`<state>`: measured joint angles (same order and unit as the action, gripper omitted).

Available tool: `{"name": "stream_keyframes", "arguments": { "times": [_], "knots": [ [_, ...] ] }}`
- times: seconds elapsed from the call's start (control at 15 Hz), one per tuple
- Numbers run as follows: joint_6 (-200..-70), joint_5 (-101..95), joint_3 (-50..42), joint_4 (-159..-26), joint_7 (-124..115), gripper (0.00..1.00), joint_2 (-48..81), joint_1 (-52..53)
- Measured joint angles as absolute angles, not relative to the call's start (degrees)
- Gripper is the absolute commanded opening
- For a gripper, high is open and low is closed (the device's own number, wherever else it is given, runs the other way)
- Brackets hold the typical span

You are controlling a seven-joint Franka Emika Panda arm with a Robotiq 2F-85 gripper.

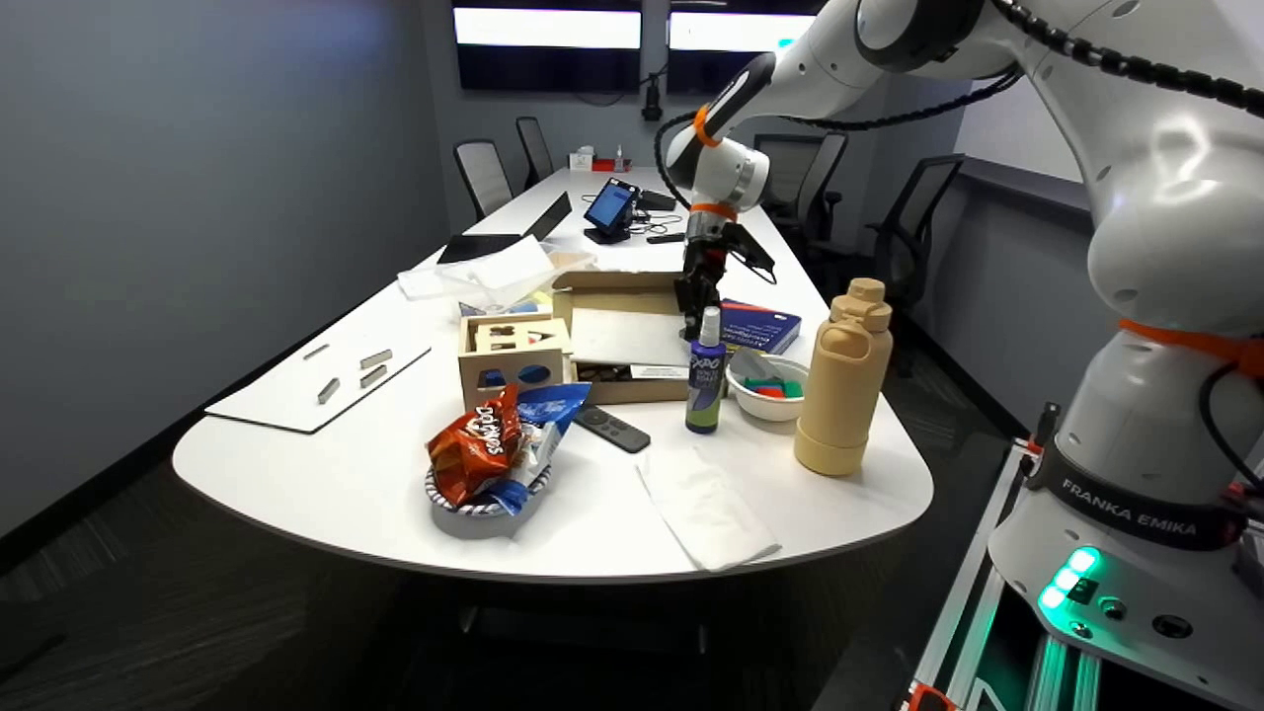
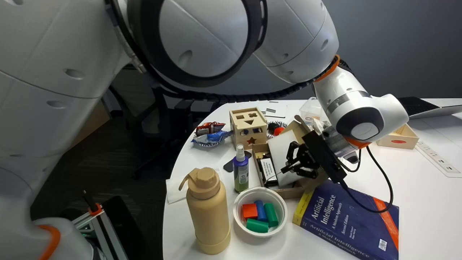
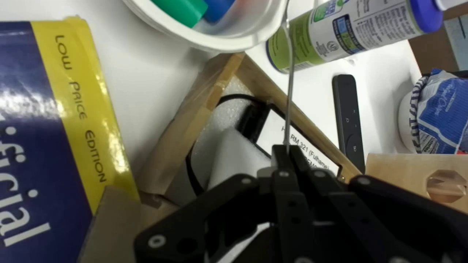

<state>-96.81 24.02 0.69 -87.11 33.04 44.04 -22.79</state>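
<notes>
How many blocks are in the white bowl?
4, in an exterior view: red block at left, blue block in the middle, green block at right, another green block in front; more may be hidden.

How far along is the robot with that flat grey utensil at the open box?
Already done, by the look of it: the cardboard box stands open and the flat grey utensil is gripped. In hand: the gripper, above the box, is shut on the utensil. Left, probably: putting the utensil down and letting go, since the jaws are closed on it.
</notes>
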Motion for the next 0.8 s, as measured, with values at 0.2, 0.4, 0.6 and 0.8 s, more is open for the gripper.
{"name": "stream_keyframes", "arguments": {
  "times": [0.2, 0.4, 0.6, 0.8],
  "knots": [
    [-96.7, 24.6, 0.7, -87.0, 33.8, 0.01, 43.5, -23.4],
    [-96.7, 25.5, 0.7, -87.0, 35.9, 0.01, 43.1, -24.6],
    [-96.0, 26.7, 0.7, -87.0, 39.5, 0.01, 42.6, -26.3],
    [-92.4, 27.8, 0.7, -87.0, 44.5, 0.01, 42.0, -28.2]
  ]
}}
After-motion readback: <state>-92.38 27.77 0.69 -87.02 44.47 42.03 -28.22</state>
